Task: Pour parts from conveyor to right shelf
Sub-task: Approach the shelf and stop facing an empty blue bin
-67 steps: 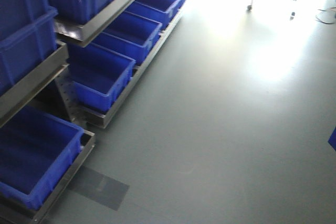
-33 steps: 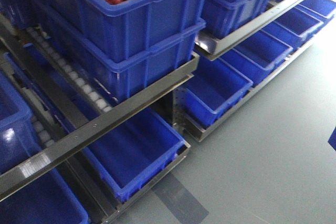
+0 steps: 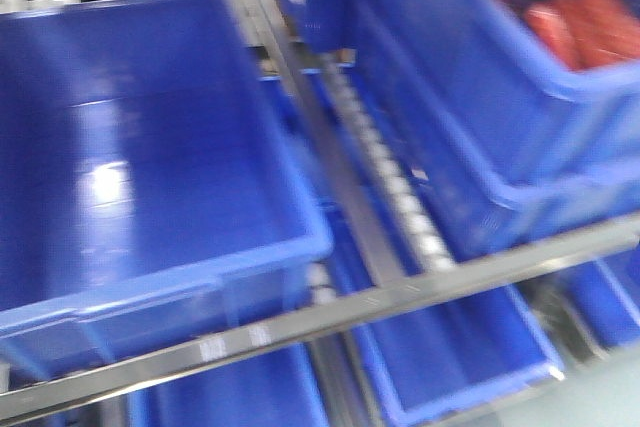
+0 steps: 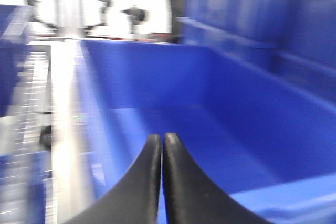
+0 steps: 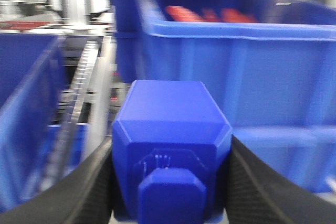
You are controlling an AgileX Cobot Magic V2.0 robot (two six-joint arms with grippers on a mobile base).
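The part, a bright blue block (image 5: 170, 124) with a square nub facing the camera, sits between the black fingers (image 5: 86, 184) of my right gripper (image 5: 170, 174), which is shut on it. It hangs in front of the right shelf, whose steel beam (image 3: 330, 315) and grey rollers (image 3: 400, 197) carry large blue bins. My left gripper (image 4: 161, 139) is shut with nothing in it, its tips pointing into an empty blue bin (image 4: 236, 124). The conveyor is out of view. Neither gripper shows in the blurred front view.
A wide empty blue bin (image 3: 150, 167) fills the left of the front view. To the right stands a stacked bin holding red-orange things (image 3: 580, 22), also the bin (image 5: 236, 56) behind the block. More bins (image 3: 450, 357) sit on the lower level. A roller track (image 5: 79, 98) runs left of the block.
The front view has swung from bare floor onto the shelf and now looks closely at its bins. The picture is motion-blurred.
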